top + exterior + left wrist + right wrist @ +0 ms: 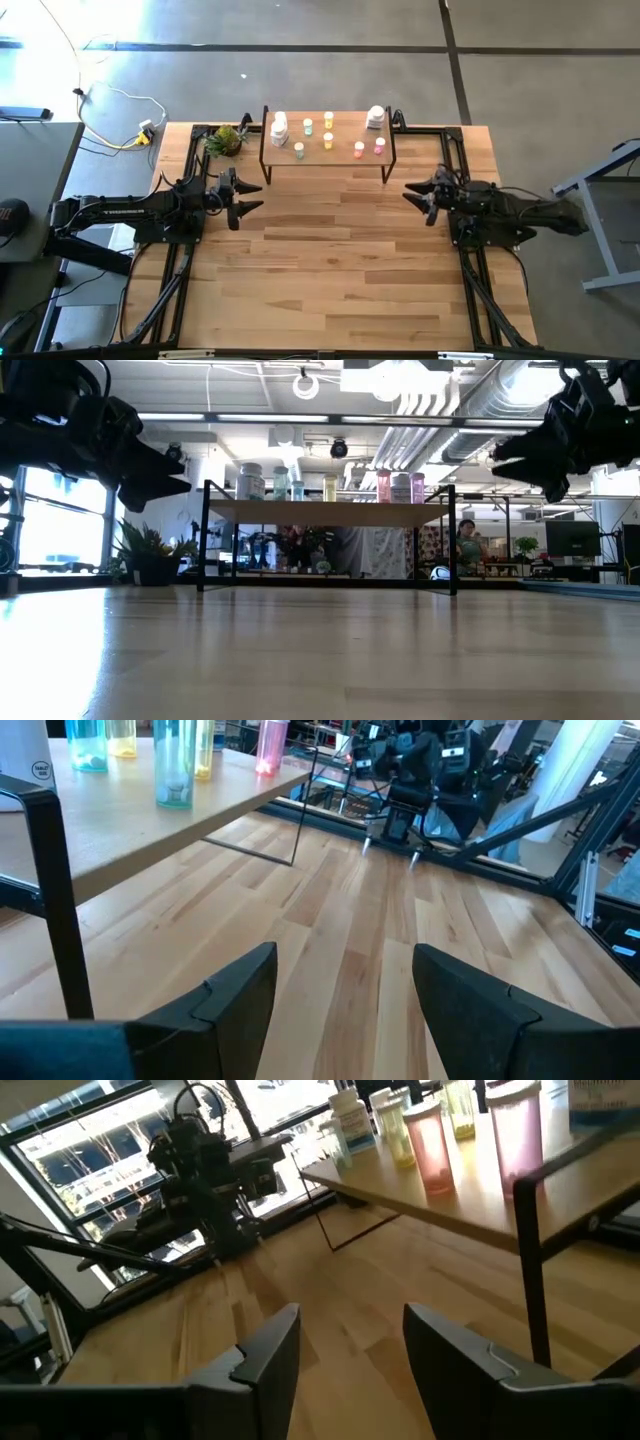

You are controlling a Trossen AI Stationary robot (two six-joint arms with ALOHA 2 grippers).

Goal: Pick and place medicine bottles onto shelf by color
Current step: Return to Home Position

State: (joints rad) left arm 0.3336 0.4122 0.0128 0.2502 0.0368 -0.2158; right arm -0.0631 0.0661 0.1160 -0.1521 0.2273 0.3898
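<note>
Left gripper (250, 197): fingers spread, nothing held; kept at the left of the table (330, 270), clear of the shelf (345, 128).
Right gripper (413, 197): likewise spread and empty, on the opposite side.
Medicine bottles (328, 140): stood on the shelf, clustered by colour.
Stage: sorting judged complete.

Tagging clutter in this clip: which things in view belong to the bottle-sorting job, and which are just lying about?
Job:
- shelf
- white bottles, blue-green bottles, yellow bottles and pink bottles, all standing on it
- left gripper and right gripper, both open and empty

Lying about:
- leafy plant beside the shelf
- cables on the floor beyond the table
</note>
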